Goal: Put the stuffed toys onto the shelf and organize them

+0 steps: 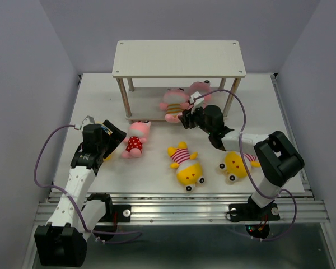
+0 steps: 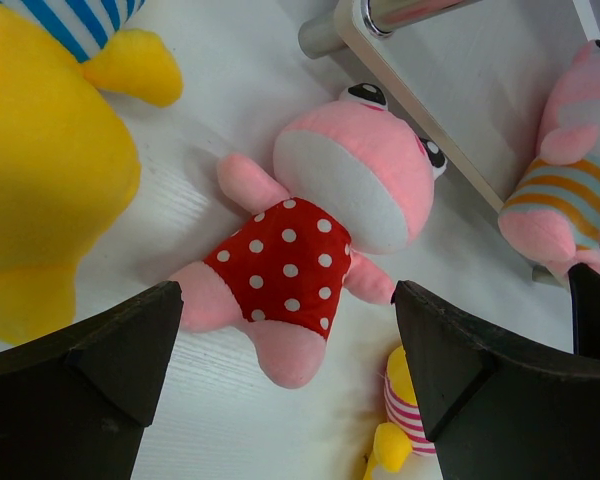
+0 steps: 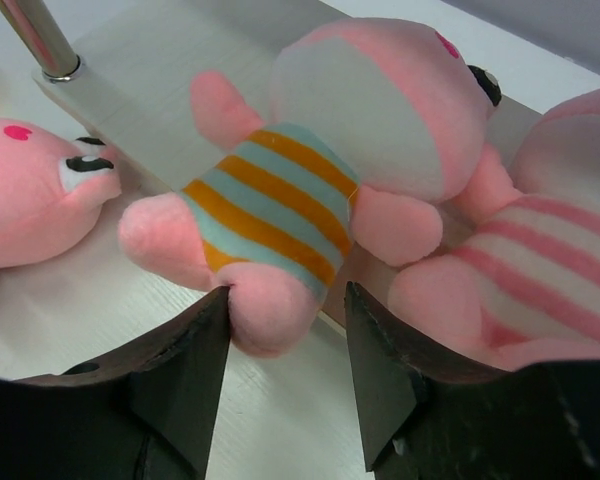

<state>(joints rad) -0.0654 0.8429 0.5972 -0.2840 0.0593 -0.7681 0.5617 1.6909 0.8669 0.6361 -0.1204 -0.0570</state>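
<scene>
The shelf (image 1: 178, 58) stands at the back. On the edge of its lower board (image 3: 160, 70) lies a pink toy in an orange-and-teal striped shirt (image 1: 171, 104) (image 3: 280, 190), with a pink toy in pink stripes (image 1: 200, 89) (image 3: 540, 270) beside it. My right gripper (image 1: 186, 119) (image 3: 287, 330) is open, its jaws either side of the orange-striped toy's foot, the left finger touching it. My left gripper (image 1: 116, 138) (image 2: 285, 330) is open and empty, just short of a pink toy in a red dotted shirt (image 1: 135, 139) (image 2: 310, 240) lying on the table.
A yellow toy in pink stripes (image 1: 185, 163) (image 2: 410, 415) lies at the front middle. Another yellow toy (image 1: 235, 165) lies partly under my right arm. A yellow toy in blue stripes (image 2: 40, 150) lies close to the left gripper. A shelf leg (image 2: 380, 15) stands near the dotted toy's head.
</scene>
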